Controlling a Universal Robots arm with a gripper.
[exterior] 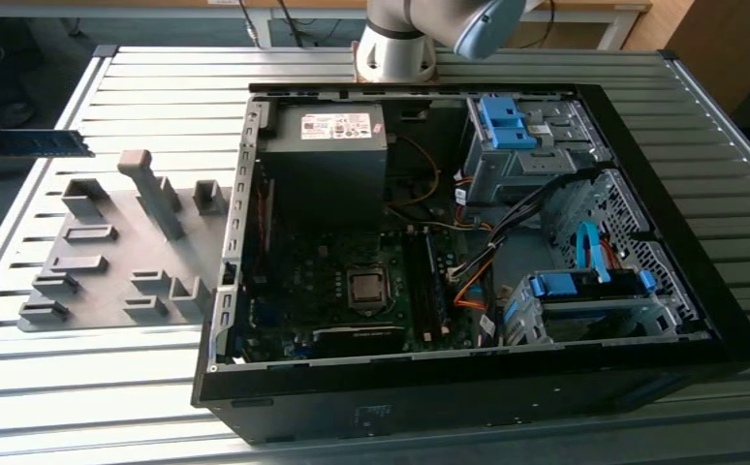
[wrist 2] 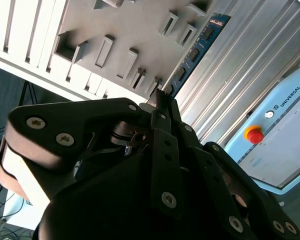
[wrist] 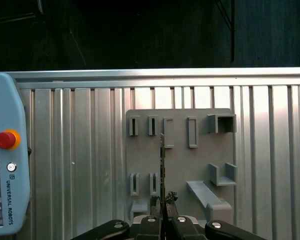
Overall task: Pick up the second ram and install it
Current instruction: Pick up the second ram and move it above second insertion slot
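At the upper left of the exterior view, the second ram (exterior: 42,143) hangs pinched in the gripper (wrist 2: 160,97), apart from the grey holder tray (exterior: 116,276) on the slatted worktop (exterior: 91,383).

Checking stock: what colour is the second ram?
The second ram is blue with black chips, best in the second wrist view.

A: Where does the holder (exterior: 116,262) sit?
B: On the table (exterior: 479,68), left of the case (exterior: 479,387) in the exterior view.
A: The ram (exterior: 46,143)?
B: Further left, over the table's edge, clamped in the gripper (wrist: 163,200).
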